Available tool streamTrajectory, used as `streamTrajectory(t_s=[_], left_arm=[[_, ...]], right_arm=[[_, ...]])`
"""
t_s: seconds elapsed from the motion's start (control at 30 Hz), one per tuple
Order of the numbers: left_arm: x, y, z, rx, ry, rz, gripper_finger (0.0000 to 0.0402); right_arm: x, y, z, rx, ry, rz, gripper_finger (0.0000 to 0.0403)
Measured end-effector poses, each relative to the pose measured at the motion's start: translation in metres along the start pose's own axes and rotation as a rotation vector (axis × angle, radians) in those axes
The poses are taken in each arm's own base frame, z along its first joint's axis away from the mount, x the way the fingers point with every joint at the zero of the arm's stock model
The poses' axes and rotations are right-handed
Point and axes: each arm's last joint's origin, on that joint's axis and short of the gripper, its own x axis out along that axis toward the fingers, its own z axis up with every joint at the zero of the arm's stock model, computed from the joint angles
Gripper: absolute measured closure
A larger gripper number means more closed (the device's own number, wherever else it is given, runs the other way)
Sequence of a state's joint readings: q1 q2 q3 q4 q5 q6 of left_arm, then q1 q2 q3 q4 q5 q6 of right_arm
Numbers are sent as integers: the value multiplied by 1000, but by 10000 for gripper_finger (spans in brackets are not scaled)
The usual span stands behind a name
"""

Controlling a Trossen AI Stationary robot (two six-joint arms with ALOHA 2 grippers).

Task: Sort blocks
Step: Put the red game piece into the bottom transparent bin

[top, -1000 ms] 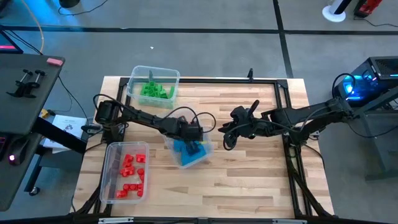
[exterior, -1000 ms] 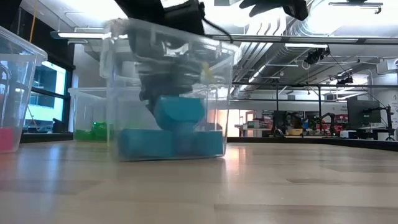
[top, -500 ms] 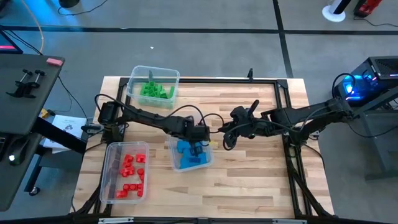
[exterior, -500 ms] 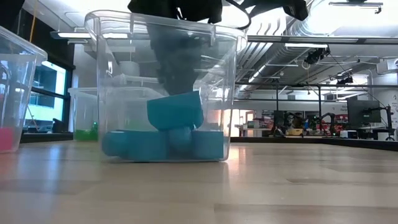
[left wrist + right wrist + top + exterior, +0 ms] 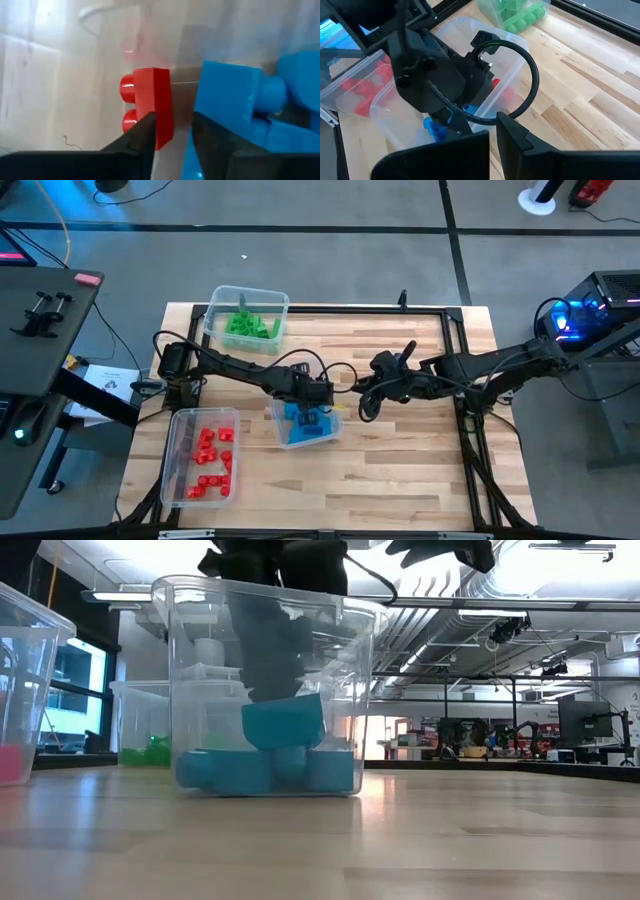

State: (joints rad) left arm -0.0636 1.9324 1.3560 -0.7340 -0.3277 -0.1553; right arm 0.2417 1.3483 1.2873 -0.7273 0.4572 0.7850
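Because a red brick [image 5: 150, 107] has no place among blue ones, I have the left end effector [image 5: 318, 412] down inside the middle clear bin [image 5: 283, 442], its fingers opening above that red brick just beside the blue bricks [image 5: 270, 755] piled on the bin floor. From here I judge it needs lifting out and carrying to the bin of red bricks [image 5: 208, 460] near the front-left of the surface [image 5: 400, 470]. Green bricks [image 5: 248, 326] sit sorted at the back. I park the right end effector [image 5: 368, 402] just beside, fingers nearly together, holding nothing.
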Motion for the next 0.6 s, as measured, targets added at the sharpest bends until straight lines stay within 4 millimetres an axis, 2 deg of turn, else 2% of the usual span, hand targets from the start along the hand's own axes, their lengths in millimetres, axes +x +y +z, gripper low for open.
streamTrajectory(t_s=[0.13,0.23,0.43,0.6], left_arm=[[9,2,-2,-57,-26,24,247],[16,3,-6,-115,-48,29,233],[31,5,-16,-178,-56,-44,237],[40,5,-23,-163,-85,-83,263]], right_arm=[[0,1,1,6,-8,6,402],[0,1,1,32,-9,8,402],[0,1,1,53,-9,9,402],[0,2,1,58,-9,16,402]])
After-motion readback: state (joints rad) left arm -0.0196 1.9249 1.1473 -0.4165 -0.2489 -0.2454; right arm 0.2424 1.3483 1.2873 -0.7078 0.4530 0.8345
